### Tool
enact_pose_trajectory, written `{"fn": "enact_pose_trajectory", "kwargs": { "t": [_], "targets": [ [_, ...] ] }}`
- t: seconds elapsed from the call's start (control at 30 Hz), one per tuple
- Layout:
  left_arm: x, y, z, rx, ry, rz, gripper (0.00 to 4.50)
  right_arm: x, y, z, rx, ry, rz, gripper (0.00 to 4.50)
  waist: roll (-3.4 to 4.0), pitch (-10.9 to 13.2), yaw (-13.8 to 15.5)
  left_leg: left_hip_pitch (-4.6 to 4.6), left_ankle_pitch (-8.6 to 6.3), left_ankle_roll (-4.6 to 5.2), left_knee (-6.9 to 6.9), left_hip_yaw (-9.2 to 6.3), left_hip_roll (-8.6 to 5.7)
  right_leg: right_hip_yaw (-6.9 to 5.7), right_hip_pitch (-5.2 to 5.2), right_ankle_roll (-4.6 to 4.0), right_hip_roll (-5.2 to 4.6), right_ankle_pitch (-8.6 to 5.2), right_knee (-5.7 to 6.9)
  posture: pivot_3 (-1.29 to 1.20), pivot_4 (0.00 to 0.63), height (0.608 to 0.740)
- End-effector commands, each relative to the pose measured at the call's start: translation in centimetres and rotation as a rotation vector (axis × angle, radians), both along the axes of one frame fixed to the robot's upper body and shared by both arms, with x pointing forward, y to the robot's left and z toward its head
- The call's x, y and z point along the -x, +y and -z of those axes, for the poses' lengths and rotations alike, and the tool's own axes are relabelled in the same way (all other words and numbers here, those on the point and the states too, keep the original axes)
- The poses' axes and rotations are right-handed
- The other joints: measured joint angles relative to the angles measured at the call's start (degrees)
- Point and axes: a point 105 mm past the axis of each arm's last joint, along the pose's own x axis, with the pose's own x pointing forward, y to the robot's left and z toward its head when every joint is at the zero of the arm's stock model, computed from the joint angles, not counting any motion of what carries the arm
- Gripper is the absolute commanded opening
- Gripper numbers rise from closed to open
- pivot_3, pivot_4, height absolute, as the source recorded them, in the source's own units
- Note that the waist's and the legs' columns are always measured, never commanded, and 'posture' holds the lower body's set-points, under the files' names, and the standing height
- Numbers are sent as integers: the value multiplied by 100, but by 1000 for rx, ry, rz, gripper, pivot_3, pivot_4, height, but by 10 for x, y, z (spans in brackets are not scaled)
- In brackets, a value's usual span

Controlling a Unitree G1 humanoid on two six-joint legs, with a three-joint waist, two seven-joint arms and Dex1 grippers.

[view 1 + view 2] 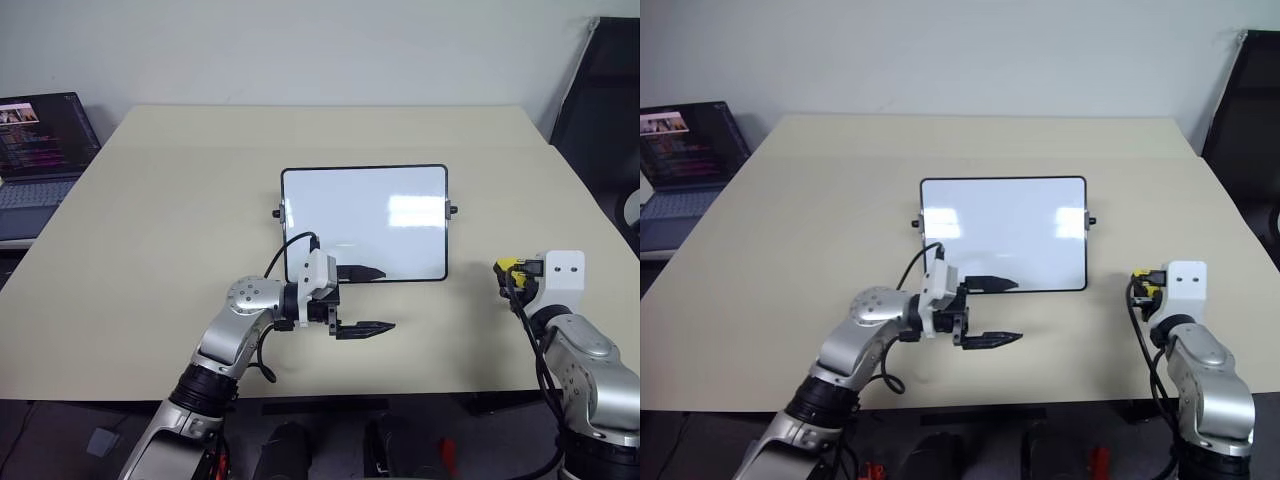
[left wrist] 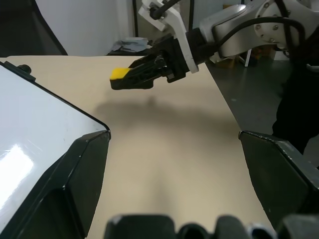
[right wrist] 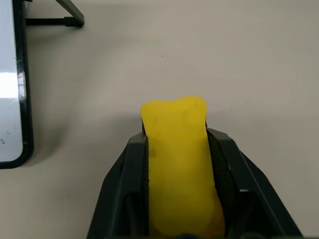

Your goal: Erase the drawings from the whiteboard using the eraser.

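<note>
1. Since the whiteboard (image 1: 364, 222) is seen with a plain white face on which no drawings can be made out, the wiping step is judged to be done or close to done, though faint specks near its lower corner in the right wrist view cannot be told apart from glare or dust.
2. The eraser (image 3: 180, 164) is held by the right gripper (image 2: 142, 75), whose black fingers (image 3: 122, 194) are closed tight against its yellow sides; it is carried off to the right of the board, above the table (image 1: 150, 250) and well apart from the frame.
3. The left gripper (image 1: 365, 300) is seen with its two fingers spread wide and nothing between them; one fingertip lies over the board's lower edge, the other over the bare table just in front of it.
4. If any mark is found to remain, the eraser must be brought back over the board and pressed flat onto the glossy surface while the frame is steadied.
5. Otherwise, the eraser is to be lowered onto the table beside the board and let go.
</note>
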Motion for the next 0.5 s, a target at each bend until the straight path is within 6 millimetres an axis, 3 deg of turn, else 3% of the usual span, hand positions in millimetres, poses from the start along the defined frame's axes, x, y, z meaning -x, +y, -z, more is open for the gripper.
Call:
{"fn": "enact_pose_trajectory", "kwargs": {
  "t": [0.03,0.4,0.5],
  "targets": [
    [2,-1,-7,8,-40,4,4500,-3,0,-7,2,-31,-5,1234,0,0,1,0,0,0,0,-1,0,0,0,0,0,0,0,0,150,740],
    [1,5,-5,-7,-45,-28,4500,-7,1,6,-42,6,4,1234,2,0,-1,1,0,0,0,0,2,0,-1,0,1,0,3,0,150,740],
    [0,6,-5,-9,-46,-29,4500,-8,2,6,-45,7,0,2194,2,0,-1,1,0,0,0,0,2,1,-1,0,1,0,2,0,150,740]
  ]
}}
